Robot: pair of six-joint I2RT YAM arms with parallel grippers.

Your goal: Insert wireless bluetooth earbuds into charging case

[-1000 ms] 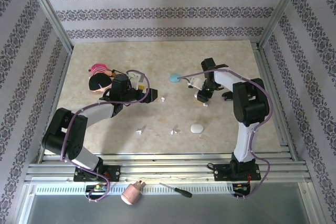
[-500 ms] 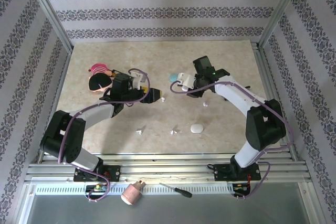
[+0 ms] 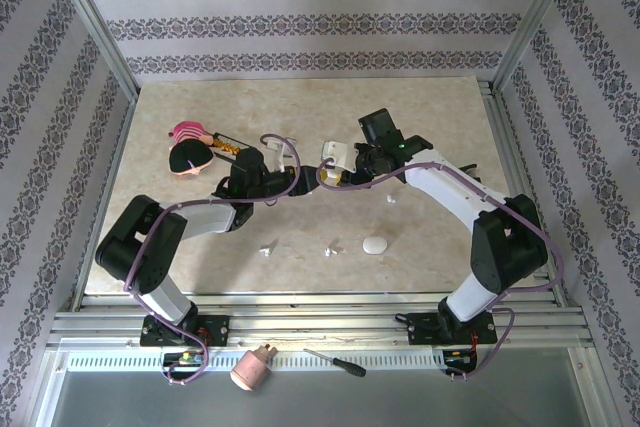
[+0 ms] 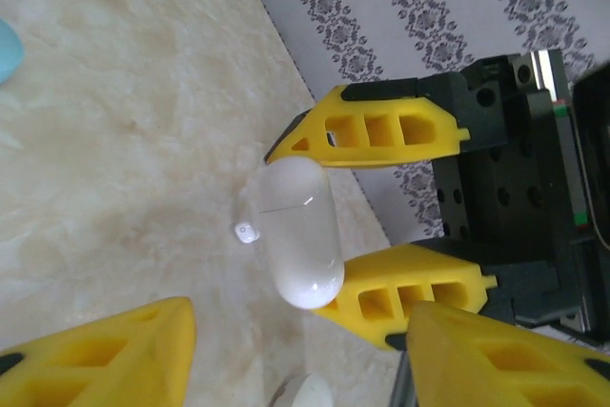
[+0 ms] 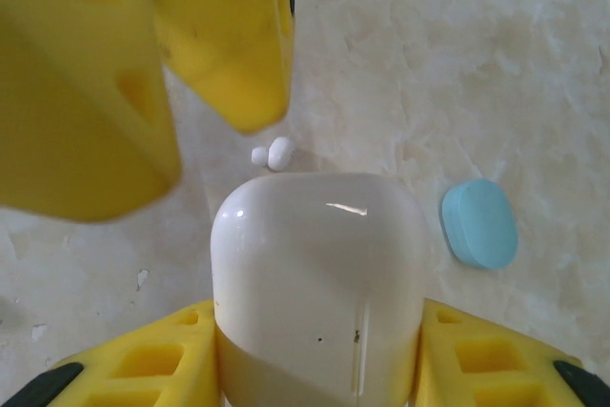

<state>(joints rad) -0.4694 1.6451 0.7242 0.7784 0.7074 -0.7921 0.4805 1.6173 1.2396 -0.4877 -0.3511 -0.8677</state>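
My right gripper (image 5: 319, 316) is shut on a white charging case (image 5: 319, 283) and holds it well above the table. In the left wrist view the same case (image 4: 300, 231) sits between the right gripper's yellow fingers (image 4: 381, 131). One tiny white earbud (image 5: 276, 152) lies on the table by the case's far end (image 4: 245, 232). My left gripper (image 4: 300, 331) faces the case from close by, jaws apart and touching neither side of it. A small white thing (image 4: 315, 393) shows low between its fingers; I cannot tell what it is. From above, both grippers (image 3: 303, 182) (image 3: 335, 169) meet mid-table.
A pale blue case (image 5: 479, 223) lies behind the held case. Toward the front lie a white oval case (image 3: 374, 244) and loose earbuds (image 3: 267, 247) (image 3: 330, 247) (image 3: 392, 200). A pink-and-black object (image 3: 190, 152) sits at the back left.
The right arm swung left, carrying the white case toward the left gripper. The left gripper reached right to meet it, and its jaws narrowed.
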